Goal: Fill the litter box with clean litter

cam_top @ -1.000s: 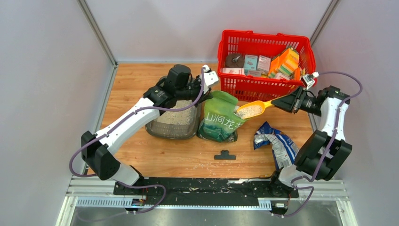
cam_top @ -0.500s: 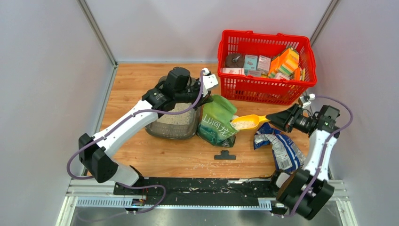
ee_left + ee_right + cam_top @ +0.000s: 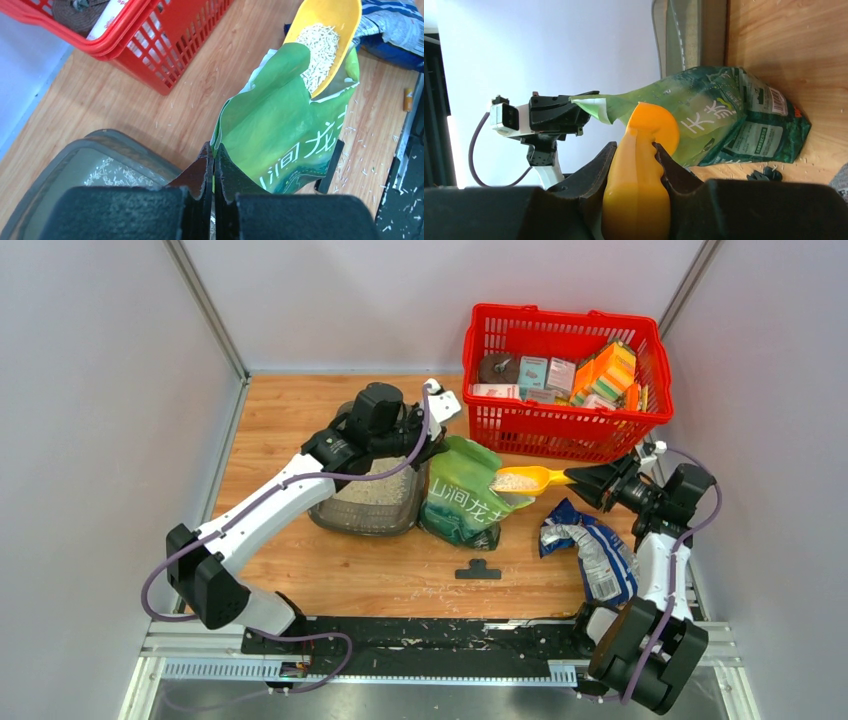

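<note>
On the wooden table [image 3: 300, 410], seen from above, the red basket [image 3: 565, 428] stands at one o'clock and the grey box [image 3: 360, 529] sits left of centre, touching the green bag [image 3: 462, 502] at its three o'clock. The box already carries a thin layer of litter [image 3: 365, 490], so we judge the fill only partly done. The left claw [image 3: 214, 161] is clenched on the bag's top edge at the bag's eleven o'clock, holding the mouth up. A crumpled blue bag [image 3: 590, 545] lies at the green bag's four o'clock. The right claw [image 3: 634, 148] grasps the handle of the yellow scoop [image 3: 532, 478], which reaches in from three o'clock with its bowl over the bag's mouth and a load of granules in it. A black clip [image 3: 478, 569] lies at the bag's six o'clock, and stray grains dot the wood around it. We expect the litter to be light, loose and quick to slide, so the scoop wants holding by its handle with the bowl level until it is over the box. The bag looks soft and floppy, best pinched at its lip; the box looks stiff, with a wide rim to take hold of.
</note>
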{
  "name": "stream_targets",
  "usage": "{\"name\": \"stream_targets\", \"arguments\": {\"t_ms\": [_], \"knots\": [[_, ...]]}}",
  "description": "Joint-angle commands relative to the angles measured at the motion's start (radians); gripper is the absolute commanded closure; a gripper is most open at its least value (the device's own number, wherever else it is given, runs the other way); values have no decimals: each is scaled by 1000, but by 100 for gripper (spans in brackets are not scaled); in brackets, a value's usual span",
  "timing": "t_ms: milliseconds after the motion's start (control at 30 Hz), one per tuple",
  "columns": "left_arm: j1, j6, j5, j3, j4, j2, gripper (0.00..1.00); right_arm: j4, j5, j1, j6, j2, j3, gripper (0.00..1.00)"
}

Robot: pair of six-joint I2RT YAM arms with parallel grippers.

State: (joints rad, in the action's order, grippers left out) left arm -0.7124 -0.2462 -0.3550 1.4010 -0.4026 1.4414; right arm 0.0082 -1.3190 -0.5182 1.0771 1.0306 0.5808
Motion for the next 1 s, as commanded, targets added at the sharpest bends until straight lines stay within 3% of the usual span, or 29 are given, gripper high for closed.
{"name": "stream_targets", "arguments": {"t_ms": [0, 233, 433, 667, 967], "knots": [[10, 128, 109, 72, 128, -13, 100, 259, 47, 3, 155, -13, -3, 100], [10, 180, 136, 269, 179, 66, 100, 312, 92, 4, 191, -21, 16, 100], [10, 180, 137, 397, 165, 114, 100, 478, 153, 4, 303, 43, 13, 100], [10, 101, 145, 437, 163, 128, 100, 648, 225, 4, 402, 121, 40, 100], [10, 59, 110, 337, 169, 97, 100, 762, 259, 6, 452, 167, -7, 100]]}}
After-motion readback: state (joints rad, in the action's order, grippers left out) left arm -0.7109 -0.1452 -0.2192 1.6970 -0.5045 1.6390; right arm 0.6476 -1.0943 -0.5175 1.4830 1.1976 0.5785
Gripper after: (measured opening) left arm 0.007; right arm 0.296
